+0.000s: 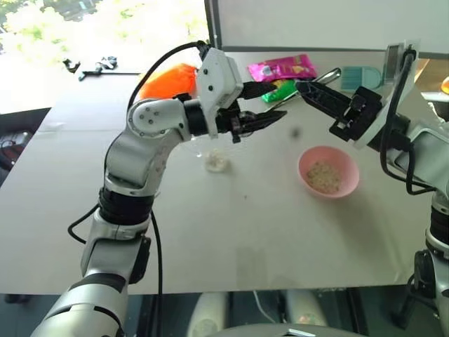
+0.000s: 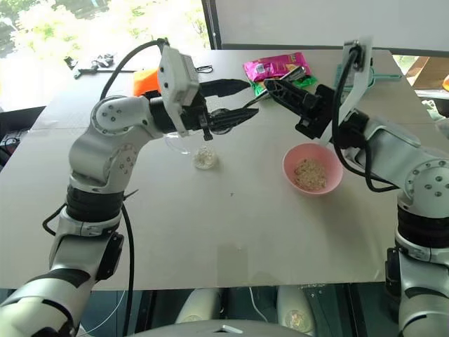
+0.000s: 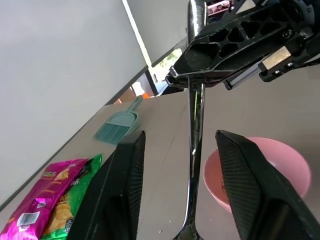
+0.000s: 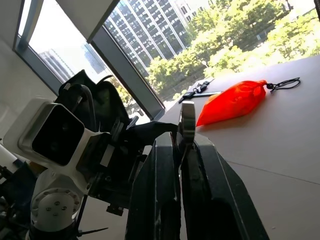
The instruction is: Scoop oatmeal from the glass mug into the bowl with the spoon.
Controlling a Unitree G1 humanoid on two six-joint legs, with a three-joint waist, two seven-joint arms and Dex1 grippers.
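1. Spoon [image 3: 194, 150] hangs in the air between the two arms, above the middle of the desk [image 1: 231, 232]; its handle end is clamped in the clenched right gripper [image 2: 270, 87].
2. Left gripper [image 3: 177, 185] has its fingers spread, one on each side of the spoon's stem, not visibly pressing it, so I judge it released.
3. Glass mug [image 2: 184, 144] stands on the desk under the left forearm, just left of the middle; a small heap of oatmeal [image 2: 204, 157] lies beside it or in its base, I cannot tell which.
4. Bowl [image 2: 312, 168] sits toward the right side of the desk, well apart from the mug, with some oatmeal already inside.
5. Risk: the right gripper holds only the thin handle end, so the spoon could swivel or slip when dipped, scattering flakes.
6. Risk: the left forearm hangs close over the mug; a careless swing could knock it over.
7. Room: the near half of the desk is open. Snack packets [image 1: 282, 69], a teal dustpan [image 3: 118, 125] and an orange bag [image 4: 232, 102] line the far edge.
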